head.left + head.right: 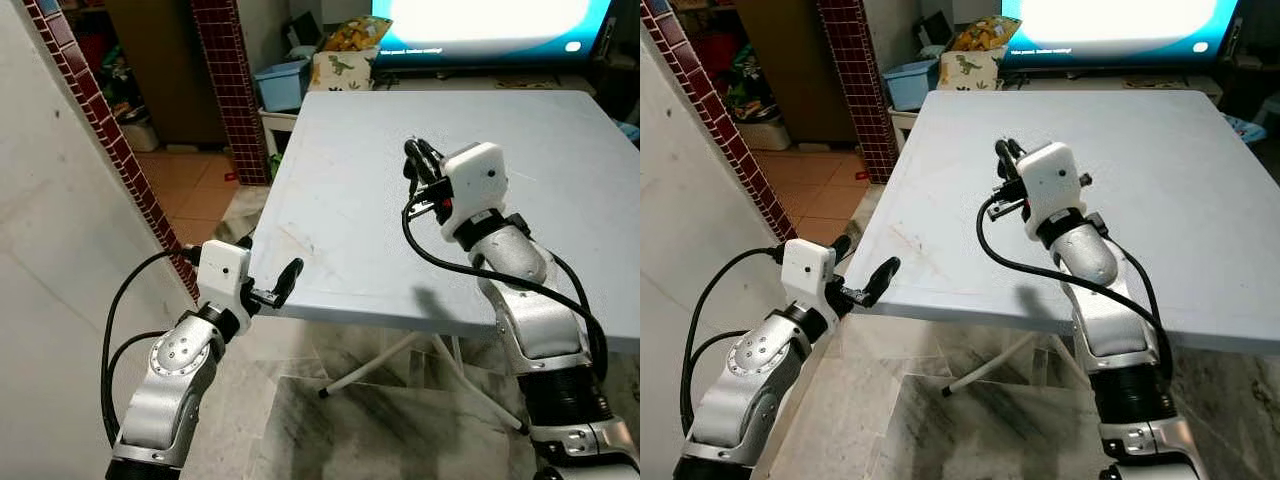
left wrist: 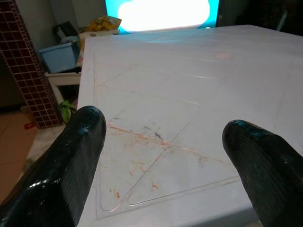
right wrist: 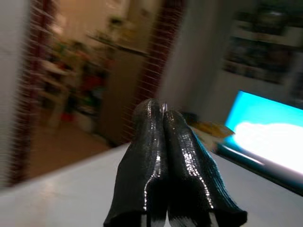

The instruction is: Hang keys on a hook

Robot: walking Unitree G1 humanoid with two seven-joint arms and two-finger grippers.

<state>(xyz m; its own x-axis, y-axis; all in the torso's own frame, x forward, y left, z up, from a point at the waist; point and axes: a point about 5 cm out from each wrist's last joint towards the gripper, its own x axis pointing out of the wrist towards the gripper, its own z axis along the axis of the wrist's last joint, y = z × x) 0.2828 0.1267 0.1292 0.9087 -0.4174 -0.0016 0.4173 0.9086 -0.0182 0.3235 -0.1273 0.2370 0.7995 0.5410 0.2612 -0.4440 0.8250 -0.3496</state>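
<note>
Landmark is the white folding table [image 1: 560,150]; everything below is placed against it.

Far off the table's left side: a plain white wall [image 1: 50,230] edged with a strip of dark red mosaic tile [image 1: 110,130], running diagonally toward the table's near-left corner. Past it, an orange tiled floor [image 1: 190,180] and a second red-tiled pillar [image 1: 232,90] beyond the table's far-left corner.

Left gripper [image 1: 268,276] sits at the table's near-left corner, about level with the edge. Fingers wide apart, nothing between them. In the left wrist view both black fingers [image 2: 61,165] frame the tabletop, which shows orange-brown scuffs [image 2: 142,142] and moulded triangular lines.

Behind the table's far-left edge: a blue plastic bin [image 1: 282,82], then a cushion with a dinosaur print [image 1: 340,68] and a yellow bag [image 1: 356,34] above it.

Right gripper [image 1: 420,158] is held above the middle of the table, pointing toward the far-left side. Fingers pressed tight together; the right wrist view shows the two fingertips [image 3: 163,142] meeting with no gap and a small shiny metal bit of the keys held between them. That view is blurred. A black cable [image 1: 440,262] loops down from the wrist over the table's near edge.

Behind the table's far edge: a bright lit screen [image 1: 490,25].

Under the table's near edge: white folding legs [image 1: 370,365] on marble-pattern floor [image 1: 340,430].

Can't make out a hook anywhere on or around the table.
</note>
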